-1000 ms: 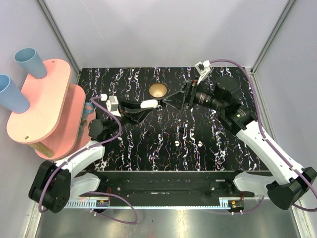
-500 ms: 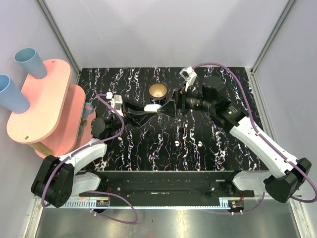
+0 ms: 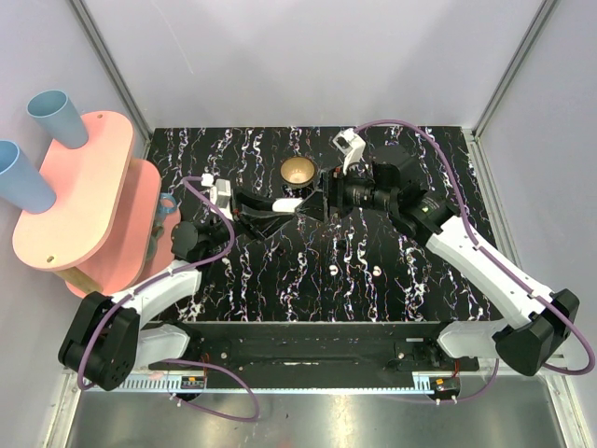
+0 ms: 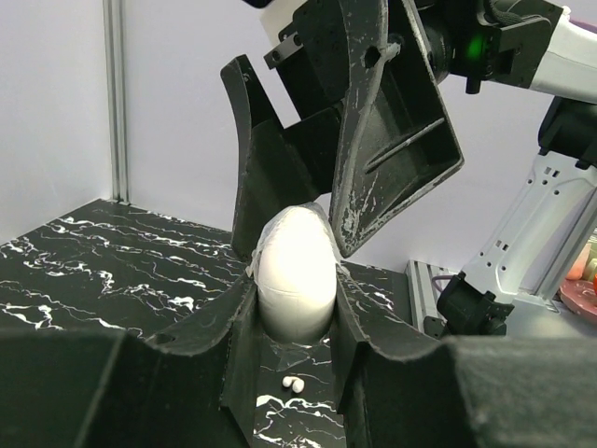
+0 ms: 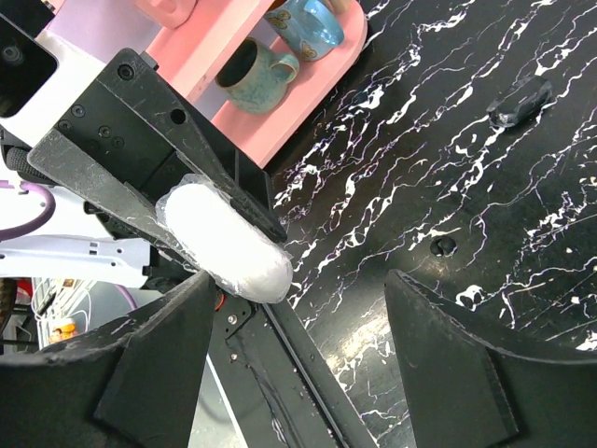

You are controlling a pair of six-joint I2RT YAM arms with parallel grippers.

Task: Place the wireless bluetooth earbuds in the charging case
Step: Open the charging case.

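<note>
The white charging case [image 3: 283, 203] is held off the table between my left gripper's [image 3: 290, 203] fingers. In the left wrist view the case [image 4: 297, 271] stands upright between the fingers [image 4: 233, 327], closed. My right gripper [image 3: 313, 197] is open and right at the case's tip; its fingers [image 4: 392, 121] frame the case's top. In the right wrist view the case [image 5: 224, 238] lies just in front of the open right gripper [image 5: 298, 285], towards its left finger. Two tiny white earbuds [image 3: 334, 270] [image 3: 376, 271] lie on the black marbled table nearer the front. One earbud [image 4: 294, 384] shows below the case.
A brass bowl [image 3: 298, 171] stands just behind the two grippers. A pink two-level shelf [image 3: 84, 201] with blue cups [image 3: 56, 117] stands at the left; mugs [image 5: 252, 70] sit on its lower level. The table's metal front rail [image 3: 308, 350] runs between the arm bases.
My right gripper has moved left and rolled, closing in on the case from the right. My left gripper with the case shifted slightly right, then held still. The earbuds have not moved.
</note>
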